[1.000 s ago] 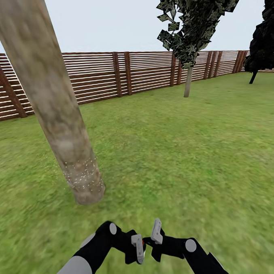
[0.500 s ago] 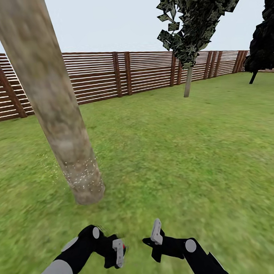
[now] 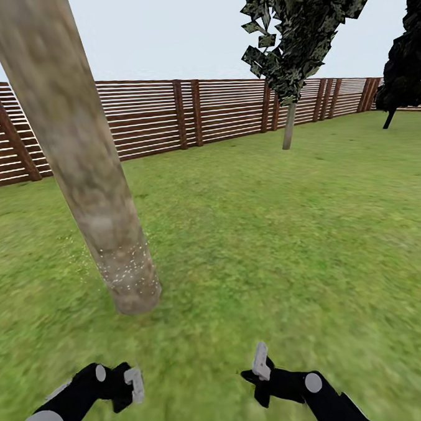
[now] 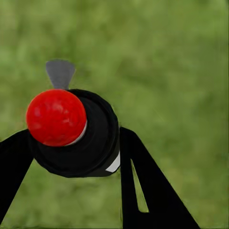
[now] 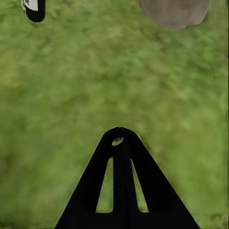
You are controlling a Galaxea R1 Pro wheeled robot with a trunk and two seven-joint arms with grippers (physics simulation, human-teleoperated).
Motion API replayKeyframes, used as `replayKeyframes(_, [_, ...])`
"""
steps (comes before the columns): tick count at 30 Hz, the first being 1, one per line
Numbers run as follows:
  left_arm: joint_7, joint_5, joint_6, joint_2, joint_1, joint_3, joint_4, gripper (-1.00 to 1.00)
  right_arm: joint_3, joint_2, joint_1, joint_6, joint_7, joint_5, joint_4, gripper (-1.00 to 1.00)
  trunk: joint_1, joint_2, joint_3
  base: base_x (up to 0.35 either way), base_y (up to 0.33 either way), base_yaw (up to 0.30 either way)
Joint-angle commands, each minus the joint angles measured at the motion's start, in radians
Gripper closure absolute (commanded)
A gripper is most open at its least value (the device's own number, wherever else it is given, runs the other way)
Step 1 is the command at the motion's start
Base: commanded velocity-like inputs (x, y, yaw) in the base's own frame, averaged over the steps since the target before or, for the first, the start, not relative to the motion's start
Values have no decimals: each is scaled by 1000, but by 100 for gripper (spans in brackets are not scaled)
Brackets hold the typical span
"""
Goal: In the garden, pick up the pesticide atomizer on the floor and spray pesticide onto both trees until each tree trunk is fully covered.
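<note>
On my head camera the near tree trunk (image 3: 87, 174) fills the upper left of the frame, slanting down to its base left of centre on the lawn (image 3: 286, 231). A band of small white specks shows on the trunk just above that base. The second tree (image 3: 299, 37) stands in the upper right, its thin pale trunk meeting the grass in front of the brown slatted fence (image 3: 186, 115). A dark conifer (image 3: 407, 61) sits at the far right edge.

My left gripper (image 3: 131, 386) is low in the lower left of the frame, and my right gripper (image 3: 260, 363) is in the lower right, the two well apart over the grass.

On the left wrist camera the sprayer (image 4: 76, 131) sits between the black fingers (image 4: 143, 186), a black round body with a red ball on top and a grey tab beyond it; the jaws are clamped on it. On the right wrist camera the two fingers (image 5: 121, 186) meet at a single tip with nothing between them, so those jaws are closed and empty. The trunk base (image 5: 174, 12) shows at that frame's upper right edge.
</note>
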Motion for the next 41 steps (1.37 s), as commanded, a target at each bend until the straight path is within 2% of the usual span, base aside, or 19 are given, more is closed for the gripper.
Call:
replayKeyframes(1, [45,40,-2,-3,0,25,19,100,-27,-7,0,0,-39,-1,26,100,0,0,0,0,0,0])
replayKeyframes(2, [113,142,-4,-2,0,61,45,100,-81,-12,0,-1,-141,-1,70,100,0,0,0,0,0,0])
replayKeyframes(3, [180,258,-6,0,0,90,73,100,-126,-13,0,-1,-242,-1,115,100,0,0,0,0,0,0])
replayKeyframes(5, [299,445,-12,6,1,109,128,100,-175,-14,1,-2,-430,-1,215,100,0,0,0,0,0,0])
replayKeyframes(6, [394,548,-55,6,9,113,162,100,-186,-14,1,-4,-592,-2,298,100,0,0,0,0,0,0])
replayKeyframes(8, [552,659,-138,-1,36,115,205,100,-193,-14,2,-17,-802,-3,377,100,0,0,0,0,0,0])
replayKeyframes(9, [648,710,-168,-6,47,115,229,100,-195,-14,2,-36,-881,-4,395,-100,0,0,0,0,0,0])
replayKeyframes(10, [721,754,-184,-18,52,116,257,100,-196,-11,3,-49,-923,-5,404,-100,0,0,0,0,0,0])
replayKeyframes(12, [798,821,-201,-39,76,117,315,100,-199,-5,5,-61,-962,-10,430,-100,0,0,0,0,0,0])
replayKeyframes(13, [810,838,-205,-43,105,117,327,100,-199,-4,8,-63,-968,-85,466,-100,0,0,0,0,0,0])
replayKeyframes(14, [813,873,-212,-43,119,117,345,100,-197,-3,10,-63,-969,-230,505,-100,0,0,0,0,0,0])
replayKeyframes(16, [813,889,-241,-44,129,117,365,100,-196,-3,11,-63,-967,-264,513,-100,0,0,0,0,0,0])
replayKeyframes(20, [813,893,-310,-44,143,117,376,100,-196,-4,14,-63,-966,-271,516,-100,0,0,0,0,0,0])
replayKeyframes(29, [814,922,-320,-37,147,117,377,100,-196,-6,58,-60,-965,-271,558,-100,0,0,0,0,0,0])
replayKeyframes(35, [815,924,-343,-34,147,117,375,100,-196,-5,60,-60,-965,-271,558,-100,0,0,0,0,0,0])
replayKeyframes(41, [815,922,-358,-42,147,116,365,100,-196,-5,62,-60,-965,-271,558,-100,0,0,0,0,0,0])
